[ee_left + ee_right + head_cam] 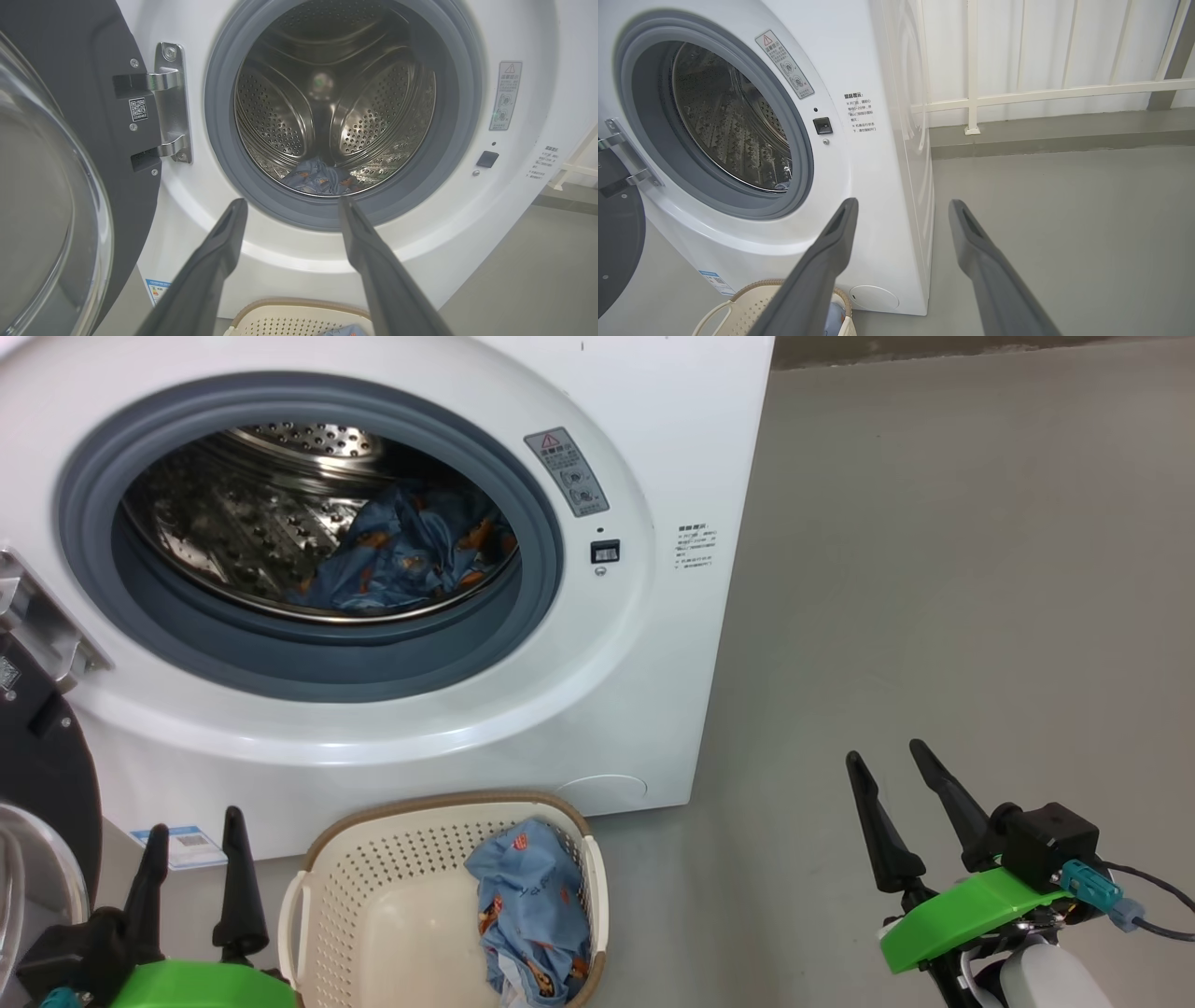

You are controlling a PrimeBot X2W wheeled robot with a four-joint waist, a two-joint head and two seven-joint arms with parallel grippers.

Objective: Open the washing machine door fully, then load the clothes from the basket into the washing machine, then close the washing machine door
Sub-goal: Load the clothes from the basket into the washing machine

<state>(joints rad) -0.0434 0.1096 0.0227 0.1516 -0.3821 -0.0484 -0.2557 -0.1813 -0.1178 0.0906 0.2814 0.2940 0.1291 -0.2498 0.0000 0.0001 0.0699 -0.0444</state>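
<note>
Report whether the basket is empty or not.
Not empty: one blue bear-print garment lies crumpled along the right side of the basket.

The drum mouth (215,523) of the washing machine (672,429) is left unblocked, clothes (411,555) lying low at its 5 o'clock. At 9 o'clock passage is barred by the swung-out washing machine door (47,775). Open floor (934,569) is offered at 3 o'clock; the basket (373,868) stands at 6 o'clock.
</note>
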